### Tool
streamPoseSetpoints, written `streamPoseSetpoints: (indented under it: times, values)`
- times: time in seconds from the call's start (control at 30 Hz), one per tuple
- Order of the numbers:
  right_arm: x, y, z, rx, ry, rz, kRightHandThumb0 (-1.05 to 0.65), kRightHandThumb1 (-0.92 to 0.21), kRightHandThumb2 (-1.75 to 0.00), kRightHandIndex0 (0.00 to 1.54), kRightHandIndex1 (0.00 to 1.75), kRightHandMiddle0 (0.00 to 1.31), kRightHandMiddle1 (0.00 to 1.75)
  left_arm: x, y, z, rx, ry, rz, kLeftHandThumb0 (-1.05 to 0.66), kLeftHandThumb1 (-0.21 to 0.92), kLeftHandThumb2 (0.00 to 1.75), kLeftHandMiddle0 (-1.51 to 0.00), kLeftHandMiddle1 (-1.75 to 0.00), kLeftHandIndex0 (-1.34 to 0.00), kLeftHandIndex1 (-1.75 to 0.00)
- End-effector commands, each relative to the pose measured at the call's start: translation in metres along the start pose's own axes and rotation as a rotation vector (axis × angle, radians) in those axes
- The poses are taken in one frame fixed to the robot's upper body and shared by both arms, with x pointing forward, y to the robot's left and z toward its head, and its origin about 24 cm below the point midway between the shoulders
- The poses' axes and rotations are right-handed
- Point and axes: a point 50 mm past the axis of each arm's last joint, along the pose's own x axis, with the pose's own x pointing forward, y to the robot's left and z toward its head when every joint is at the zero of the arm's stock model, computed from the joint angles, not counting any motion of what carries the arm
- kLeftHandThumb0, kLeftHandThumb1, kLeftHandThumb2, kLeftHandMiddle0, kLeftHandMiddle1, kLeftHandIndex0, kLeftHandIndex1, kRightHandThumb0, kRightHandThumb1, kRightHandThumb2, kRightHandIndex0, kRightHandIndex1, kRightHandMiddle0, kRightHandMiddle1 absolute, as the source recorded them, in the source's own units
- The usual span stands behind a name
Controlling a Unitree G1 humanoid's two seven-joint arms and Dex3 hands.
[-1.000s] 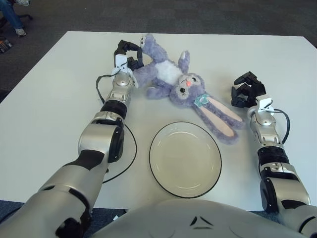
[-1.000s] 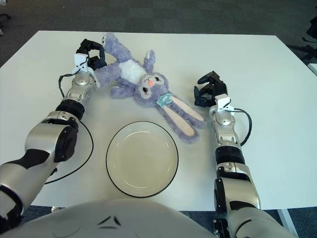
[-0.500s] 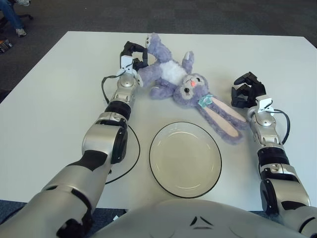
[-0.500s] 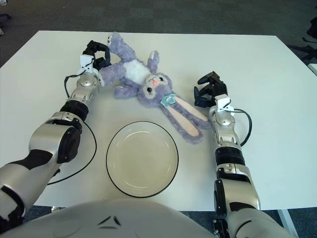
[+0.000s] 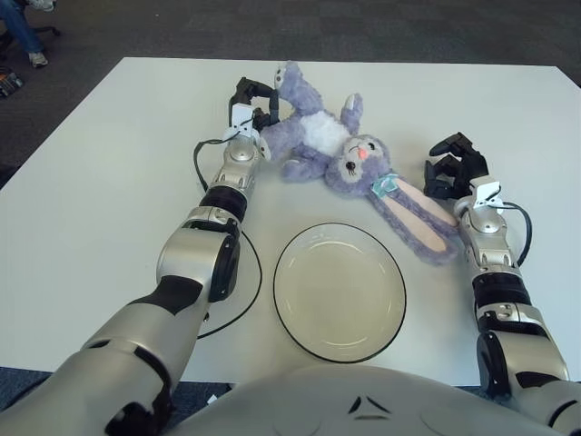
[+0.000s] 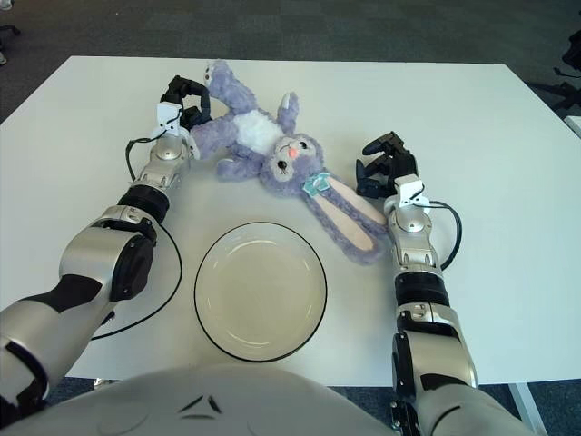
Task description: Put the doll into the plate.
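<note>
— Where do we find the doll?
— Lying on the white tabletop beyond the plate; our left hand is pressed against its leg.
— And our right hand?
— Curled on nothing, just beside the doll's long ears.

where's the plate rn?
The plate sits on the white table at centre front, nearest the robot, between its two forearms. The doll lies just behind it, long ears ending near the rim's right side.
</note>
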Motion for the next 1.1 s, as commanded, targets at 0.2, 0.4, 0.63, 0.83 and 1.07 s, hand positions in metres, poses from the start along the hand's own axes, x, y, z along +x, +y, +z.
streamPoseSetpoints:
  times: [0.2,0.4,0.63,0.83,1.07]
  values:
    - [-0.006,0.000,-0.005,-0.002,0.039,0.015,-0.01,-0.29,-1.31,0.72,1.64,0.38,1.70,-0.002,-0.005,-0.001,0.000,-0.003,-0.007,-0.39,0.65,0.89,-1.04,-1.75,-0.36,-1.75]
    - [-0.006,-0.001,0.000,0.003,0.019,0.019,-0.01,-0.29,-1.31,0.72,1.63,0.38,1.71,-0.004,-0.010,-0.003,0.009,0.012,-0.031,-0.39,0.66,0.88,-0.98,-1.75,-0.36,-1.75]
    - [-0.004,-0.003,0.007,0.002,0.006,0.024,-0.01,-0.29,-1.31,0.72,1.61,0.38,1.73,-0.006,-0.013,-0.005,0.008,0.013,-0.036,-0.39,0.66,0.88,-0.95,-1.75,-0.36,-1.75]
    - [0.004,-0.007,0.024,-0.009,-0.020,0.027,-0.01,-0.31,-1.28,0.72,1.60,0.37,1.72,-0.006,-0.012,-0.006,0.020,0.011,-0.032,-0.39,0.65,0.89,-0.97,-1.75,-0.36,-1.75]
    - [0.011,-0.009,0.059,-0.261,-0.073,0.043,-0.01,-0.46,-1.13,0.44,1.70,0.39,1.71,-0.005,-0.011,-0.005,0.034,0.013,-0.026,-0.39,0.65,0.90,-0.97,-1.75,-0.37,-1.75]
